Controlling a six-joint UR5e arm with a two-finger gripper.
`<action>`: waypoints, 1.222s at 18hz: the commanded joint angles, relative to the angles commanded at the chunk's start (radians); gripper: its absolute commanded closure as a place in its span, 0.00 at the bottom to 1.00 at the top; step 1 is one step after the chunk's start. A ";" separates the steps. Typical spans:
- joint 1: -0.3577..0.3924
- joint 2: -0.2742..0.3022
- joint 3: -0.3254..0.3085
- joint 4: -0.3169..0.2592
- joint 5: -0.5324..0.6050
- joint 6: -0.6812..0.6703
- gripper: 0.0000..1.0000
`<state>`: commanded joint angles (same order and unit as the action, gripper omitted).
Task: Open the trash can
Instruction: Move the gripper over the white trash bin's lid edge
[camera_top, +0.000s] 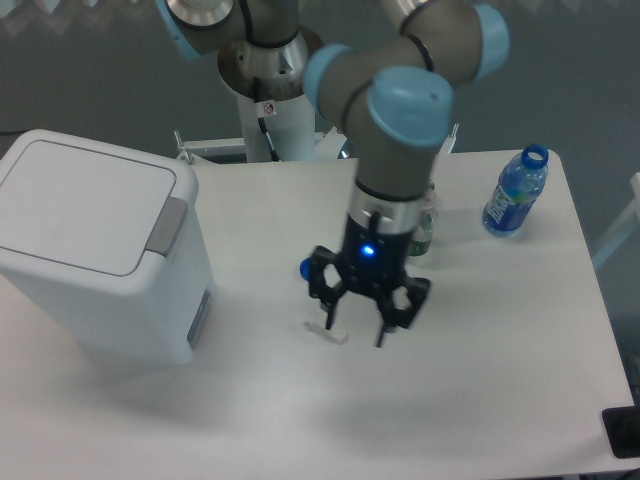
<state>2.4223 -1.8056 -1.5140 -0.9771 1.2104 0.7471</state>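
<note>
The trash can (95, 250) is a large white boxy bin standing at the left of the table. Its flat lid (80, 200) is down and closed. A grey push tab (168, 225) sits at the lid's right rim. My gripper (356, 330) hangs over the middle of the table, well to the right of the bin and apart from it. Its two black fingers are spread and hold nothing.
A blue-capped water bottle (515, 192) stands at the table's far right. A second clear bottle (422, 225) is partly hidden behind my wrist. A small white object (328, 330) lies on the table under the gripper. The arm's base (270, 90) stands at the back.
</note>
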 joint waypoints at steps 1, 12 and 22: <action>-0.018 0.012 -0.003 -0.006 -0.011 -0.017 1.00; -0.065 0.149 -0.061 -0.066 -0.115 -0.083 1.00; -0.114 0.253 -0.172 -0.103 -0.121 -0.077 1.00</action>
<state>2.3087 -1.5524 -1.6858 -1.0798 1.0891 0.6703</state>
